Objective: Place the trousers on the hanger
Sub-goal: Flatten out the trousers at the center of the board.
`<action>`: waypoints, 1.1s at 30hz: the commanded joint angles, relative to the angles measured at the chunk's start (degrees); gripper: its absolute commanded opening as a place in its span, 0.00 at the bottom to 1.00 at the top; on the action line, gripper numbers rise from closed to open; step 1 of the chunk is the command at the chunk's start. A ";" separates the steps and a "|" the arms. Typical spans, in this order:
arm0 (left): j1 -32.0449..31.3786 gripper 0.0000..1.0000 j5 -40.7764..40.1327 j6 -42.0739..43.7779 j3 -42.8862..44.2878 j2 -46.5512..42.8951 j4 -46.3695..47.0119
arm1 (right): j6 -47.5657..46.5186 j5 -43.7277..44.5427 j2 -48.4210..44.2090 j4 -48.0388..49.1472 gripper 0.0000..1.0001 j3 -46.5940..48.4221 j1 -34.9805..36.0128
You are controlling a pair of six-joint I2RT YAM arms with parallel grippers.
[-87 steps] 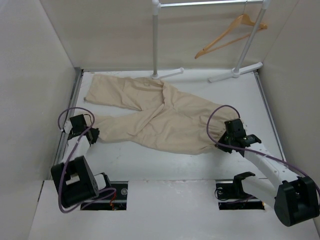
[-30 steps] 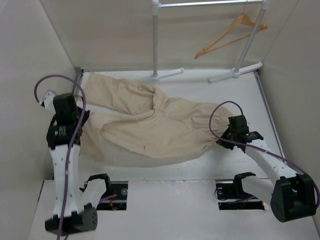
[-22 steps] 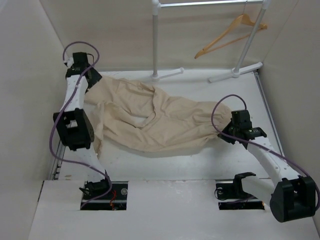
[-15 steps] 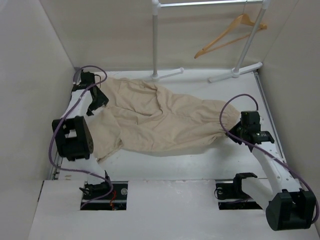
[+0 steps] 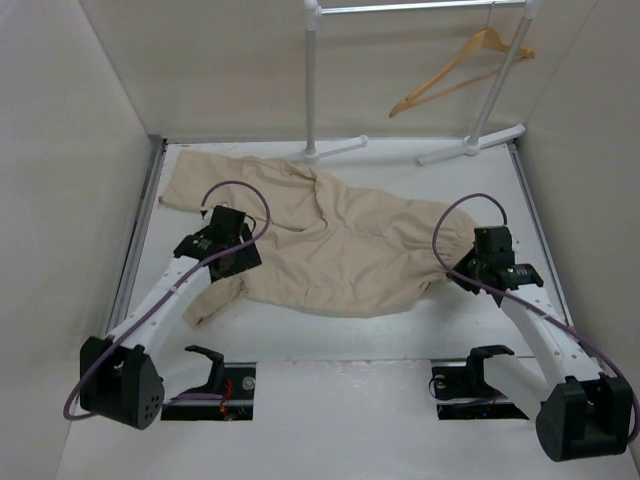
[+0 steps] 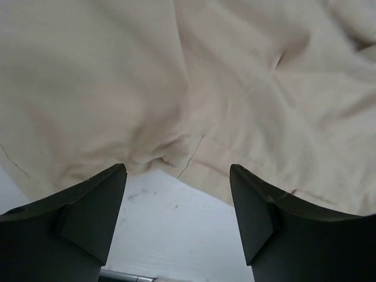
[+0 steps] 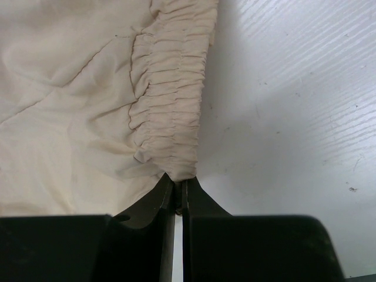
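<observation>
Two grippers stand at opposite ends of the trousers (image 5: 350,245), which lie flat on the table (image 5: 500,190) with their long axis running from the upper left of the top view to the middle right. The gathered waist (image 7: 170,106) is the right-hand end and the legs trail off, one to the upper left and one to the lower left. The right gripper (image 7: 176,181) has its jaws pinched together on the lower corner of that waist, with cloth to the left of the fingers and bare table to their right. The left gripper (image 6: 176,170) is spread wide with nothing between the jaws; it points at the near edge of a folded leg, where cloth fills the upper part of its wrist view and table shows below. Whether its fingertips touch the cloth I cannot tell. The hanger (image 5: 455,72) hangs by its hook from the rack (image 5: 311,80) in the upper right of the top view, tilted, well apart from the trousers and off the table. It lies up and slightly right of the held waist, so the right arm is much the nearer. The trousers' length points away from it, so I judge they must swing end-on toward that corner.
</observation>
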 commanded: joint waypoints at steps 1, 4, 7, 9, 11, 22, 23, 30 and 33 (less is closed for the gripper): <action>-3.60 0.70 -5.39 -0.88 -1.55 2.92 -0.99 | -0.38 0.50 -1.34 0.44 0.00 0.07 0.74; -5.54 0.70 -4.95 -0.53 -2.43 7.40 1.99 | -0.29 0.76 -2.14 0.35 0.00 -0.72 0.65; -5.02 0.59 -5.30 -0.18 -2.61 10.75 4.72 | -0.29 0.94 -2.32 0.26 0.00 -0.81 0.74; -4.40 0.36 -6.35 0.09 -2.08 11.37 5.07 | -0.29 1.20 -2.32 0.26 0.00 -0.64 0.74; -3.09 0.16 -7.06 0.79 -1.29 10.06 4.29 | -0.20 1.20 -2.32 0.26 0.00 -0.55 0.74; 20.71 0.05 -4.69 8.79 9.67 6.25 0.94 | -0.82 0.67 -3.37 -0.27 0.00 0.33 -1.37; 22.65 0.05 -4.60 9.31 12.40 8.71 1.72 | -0.91 0.67 -3.29 -0.44 0.00 0.51 -1.46; 29.17 0.05 -9.24 6.07 33.57 26.64 1.65 | -1.17 1.38 -6.01 -3.08 0.00 1.21 -2.51; 31.27 0.09 -13.02 6.42 42.54 34.54 -1.33 | -1.26 1.38 -6.62 -4.13 0.00 1.91 -3.04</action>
